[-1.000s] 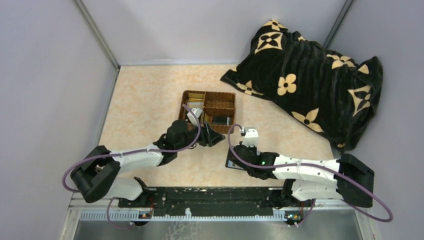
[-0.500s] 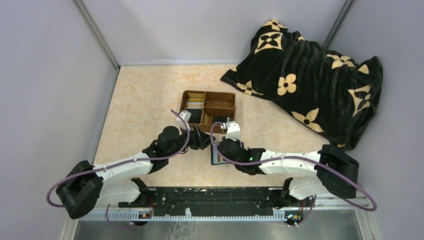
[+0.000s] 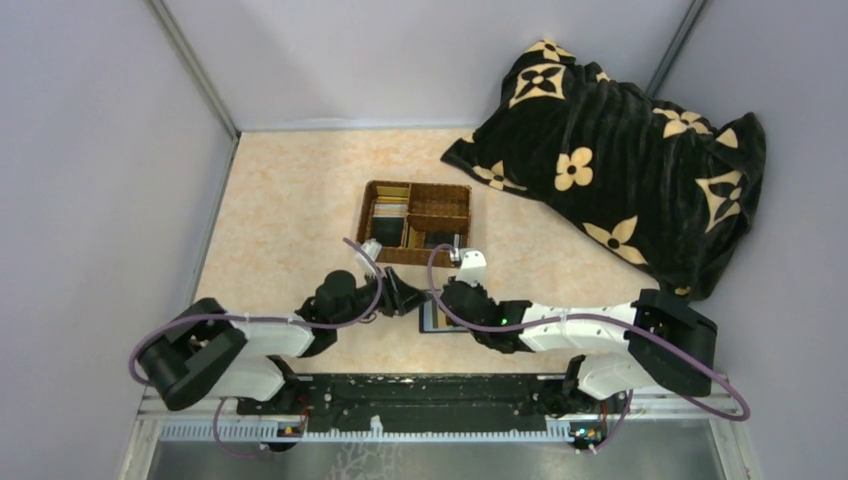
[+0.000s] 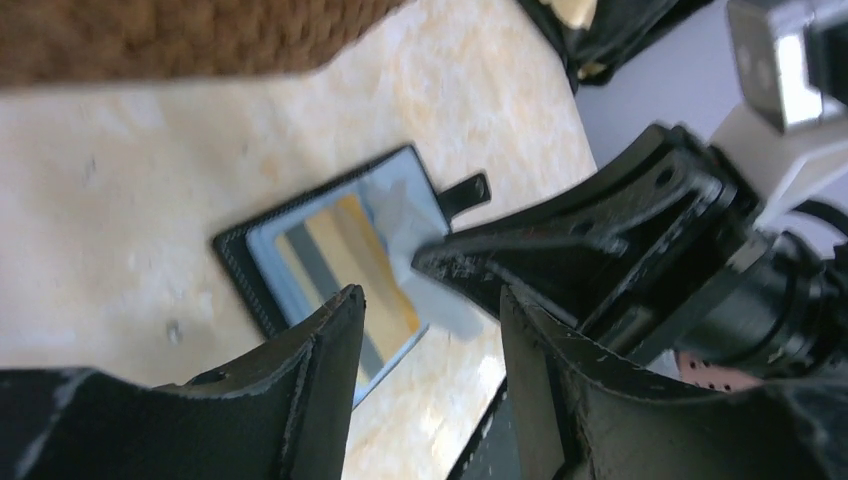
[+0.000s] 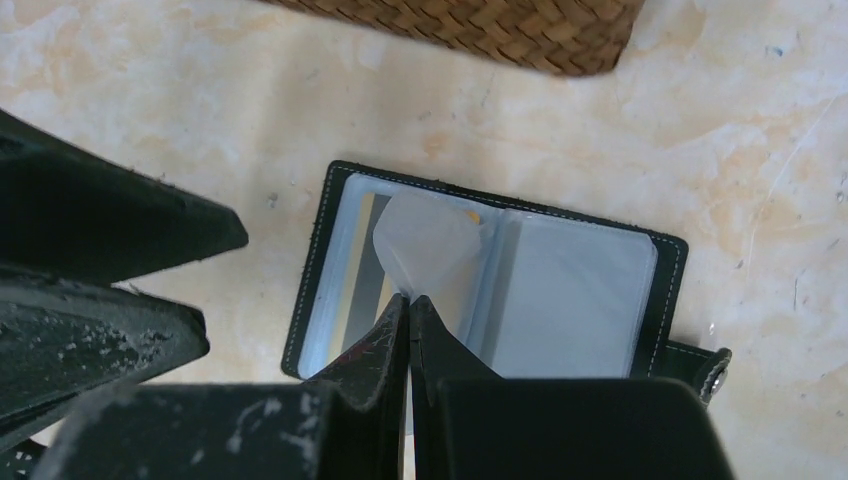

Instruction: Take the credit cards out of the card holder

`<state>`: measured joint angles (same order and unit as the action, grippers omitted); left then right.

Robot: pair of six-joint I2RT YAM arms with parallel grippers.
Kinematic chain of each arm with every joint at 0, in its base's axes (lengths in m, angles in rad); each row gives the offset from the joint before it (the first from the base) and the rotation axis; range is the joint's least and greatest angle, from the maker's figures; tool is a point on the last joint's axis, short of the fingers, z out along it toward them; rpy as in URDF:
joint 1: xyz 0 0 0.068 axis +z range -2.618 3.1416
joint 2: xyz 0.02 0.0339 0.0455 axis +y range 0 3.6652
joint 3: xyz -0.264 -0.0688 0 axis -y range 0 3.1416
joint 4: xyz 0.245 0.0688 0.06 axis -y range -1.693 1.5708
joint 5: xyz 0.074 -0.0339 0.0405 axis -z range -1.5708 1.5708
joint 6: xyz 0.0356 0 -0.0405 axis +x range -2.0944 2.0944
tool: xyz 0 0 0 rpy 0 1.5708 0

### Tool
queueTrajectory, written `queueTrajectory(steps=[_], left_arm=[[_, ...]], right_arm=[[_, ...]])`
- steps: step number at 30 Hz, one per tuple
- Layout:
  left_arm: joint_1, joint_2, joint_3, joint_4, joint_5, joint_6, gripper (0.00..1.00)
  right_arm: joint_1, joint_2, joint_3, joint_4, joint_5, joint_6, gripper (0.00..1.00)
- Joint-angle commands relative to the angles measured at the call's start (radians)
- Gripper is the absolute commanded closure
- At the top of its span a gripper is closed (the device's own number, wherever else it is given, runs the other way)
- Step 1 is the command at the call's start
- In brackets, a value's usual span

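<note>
Open and flat on the beige table (image 3: 290,200): the card holder (image 5: 505,290), black-edged, with see-through pockets facing up. Lies just in front of the wicker tray (image 3: 367,210), close to it but not touching. From the right wrist, long axis across the frame, roughly in line with the tray's near wall, slightly tipped. Closing tab (image 5: 705,365) sticks out of the lower right end, its snap pointing away from the fold. From overhead, mostly hidden under the two arms, so no clear read of its heading there.

Inside the half away from the tab, behind plastic: the credit cards (image 4: 350,255), showing as gold and grey stripes running across the short way of the holder.

At the fold, one clear sleeve (image 5: 430,245) lifted and curled up off the rest, its lower tip pinched in the right gripper (image 5: 408,300), fingers pressed together on it.

Left gripper (image 4: 425,300) just beside, over the card-bearing half, fingers spread with nothing between them but the view of the holder below.

Farther off, at the back right of the table: a black blanket (image 3: 610,150) with beige flowers.
</note>
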<state>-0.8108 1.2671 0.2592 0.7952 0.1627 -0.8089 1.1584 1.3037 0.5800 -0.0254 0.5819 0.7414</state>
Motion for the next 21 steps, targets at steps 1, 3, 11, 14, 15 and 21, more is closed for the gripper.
queueTrajectory(steps=[1,3,11,14,15,21], left_arm=[[0.002,0.146,-0.097,0.475,0.118,-0.138,0.42],[0.002,0.232,-0.125,0.625,0.135,-0.187,0.42],[-0.002,0.436,-0.097,0.827,0.194,-0.275,0.42],[-0.01,0.404,-0.067,0.698,0.181,-0.238,0.42],[-0.015,0.394,-0.06,0.659,0.175,-0.224,0.41],[-0.025,0.426,-0.026,0.553,0.152,-0.185,0.4]], right_arm=[[-0.019,-0.044,-0.043,0.083,-0.039,0.062,1.0],[-0.025,-0.056,-0.057,0.089,-0.045,0.068,1.0],[-0.04,-0.072,-0.087,0.1,-0.067,0.075,1.0],[-0.04,-0.075,-0.09,0.097,-0.064,0.076,1.0],[-0.04,-0.076,-0.091,0.097,-0.064,0.076,1.0],[-0.042,-0.088,-0.093,0.1,-0.071,0.073,1.0]])
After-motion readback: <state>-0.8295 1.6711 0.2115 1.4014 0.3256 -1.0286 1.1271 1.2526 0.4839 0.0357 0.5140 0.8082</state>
